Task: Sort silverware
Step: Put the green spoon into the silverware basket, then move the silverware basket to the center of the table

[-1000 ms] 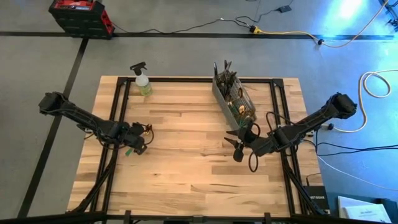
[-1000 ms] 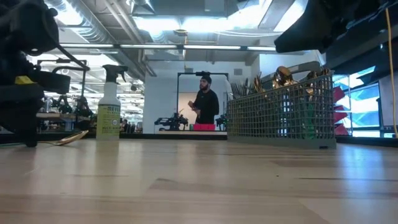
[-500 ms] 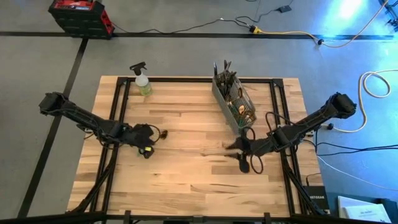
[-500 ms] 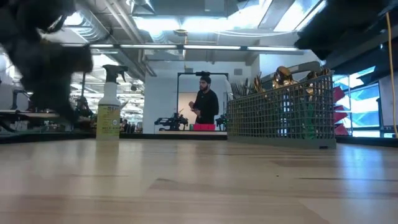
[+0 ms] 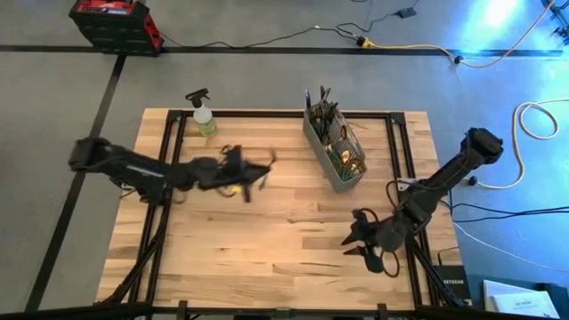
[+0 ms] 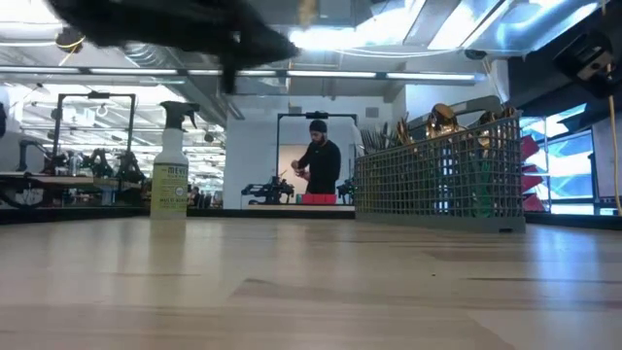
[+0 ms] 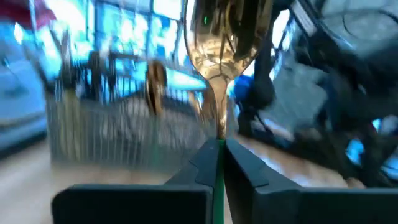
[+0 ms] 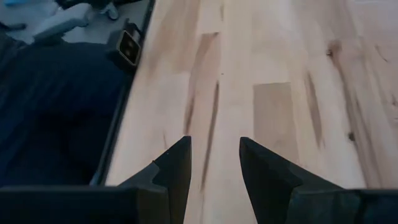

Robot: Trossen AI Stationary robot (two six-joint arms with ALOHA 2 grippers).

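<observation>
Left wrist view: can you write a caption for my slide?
Left tool shut on a green-handled gold spoon, held up with the mesh caddy blurred behind it.

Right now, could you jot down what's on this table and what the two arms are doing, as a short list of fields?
left gripper: shut on a gold utensil with a green handle, lifted above the table's middle
right gripper: open, empty, over the table's near right part
mesh caddy: far right of centre, full of silverware
spray bottle: far left corner area
table: light wood
background: a person standing in the room
</observation>
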